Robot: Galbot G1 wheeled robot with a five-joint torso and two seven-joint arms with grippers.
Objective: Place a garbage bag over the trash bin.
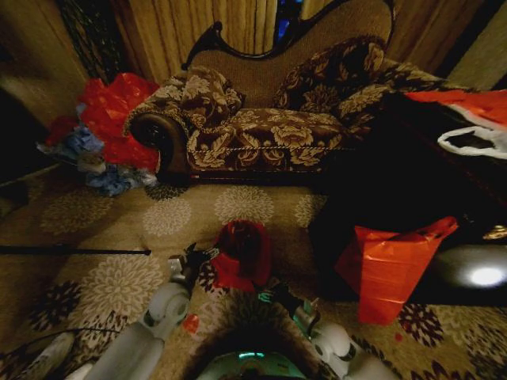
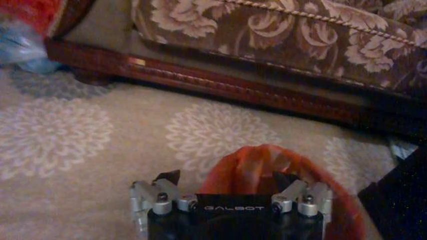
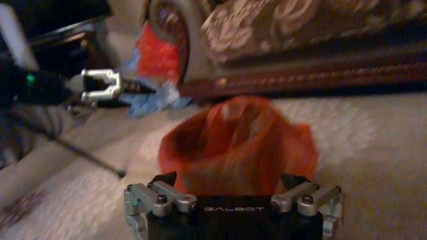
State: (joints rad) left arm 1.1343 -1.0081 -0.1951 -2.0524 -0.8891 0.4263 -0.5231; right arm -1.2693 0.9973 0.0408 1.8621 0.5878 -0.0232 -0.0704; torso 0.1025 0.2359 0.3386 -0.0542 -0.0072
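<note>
The deep-red garbage bag [image 1: 242,255] stands on the carpet in front of the sofa, draped into a round, upright shape with a dark opening at its top. The trash bin is hidden under it. My left gripper [image 1: 194,258] is at the bag's left edge. In the left wrist view this gripper [image 2: 225,179] is open, with the bag [image 2: 267,167] just beyond its spread fingertips. My right gripper [image 1: 274,294] is close to the bag's near right side. It is open too [image 3: 229,181], facing the bag [image 3: 233,142], with nothing gripped.
A patterned sofa [image 1: 269,119] spans the back. A heap of red and blue bags [image 1: 107,127] lies at its left end. A larger flat orange-red bag [image 1: 388,265] leans on dark furniture [image 1: 412,174] to the right. A thin black rod [image 1: 75,251] lies on the carpet to the left.
</note>
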